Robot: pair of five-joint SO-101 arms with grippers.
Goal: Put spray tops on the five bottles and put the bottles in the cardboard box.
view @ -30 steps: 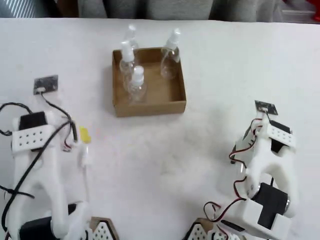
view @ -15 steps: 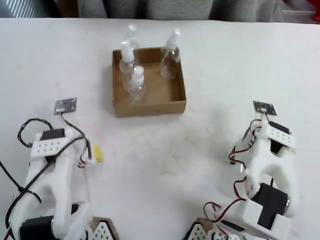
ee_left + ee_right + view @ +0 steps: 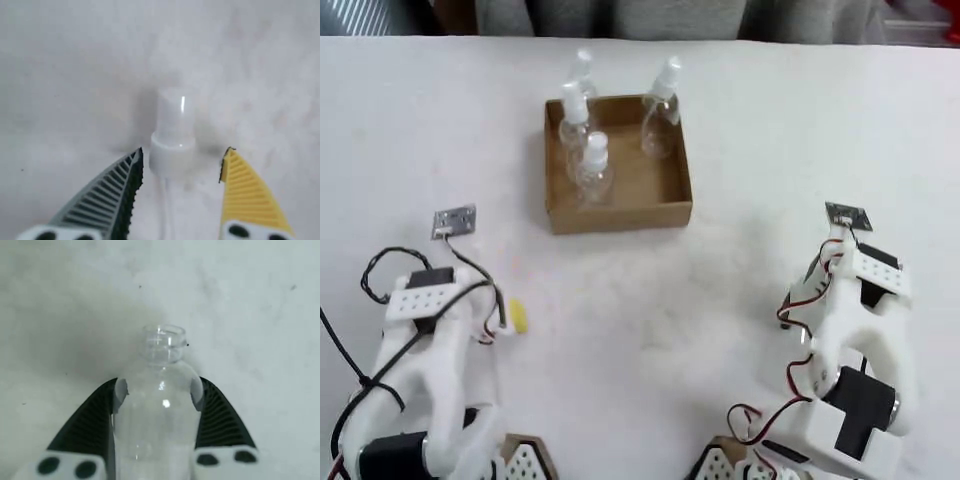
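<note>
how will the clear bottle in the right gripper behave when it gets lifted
Probably light: the bottle looks clear, thin-walled and empty, with its neck open and uncapped. It is likely a bit slippery and may flex, since the right gripper pinches a smooth rounded wall. Laid on its side, the round body could roll.

Cardboard box (image 3: 670,205): shallow, brown, open, far centre of the table.

Four clear bottles stand upright, each fitted with white sprayers (image 3: 670,68):
- far-left bottle (image 3: 582,75) at the box's far left corner; inside or just behind, can't tell
- left bottle (image 3: 574,120) by the left wall
- near bottle (image 3: 593,170) inside, left of centre
- right bottle (image 3: 661,115) at the far right

Fifth bottle (image 3: 159,410): clear, neck open, no top, clamped in the right gripper (image 3: 159,381).

Loose spray top (image 3: 172,120): white collar, clear cap, thin tube. It sits on the table between the spread fingers of the left gripper (image 3: 183,150), touching neither.
</note>
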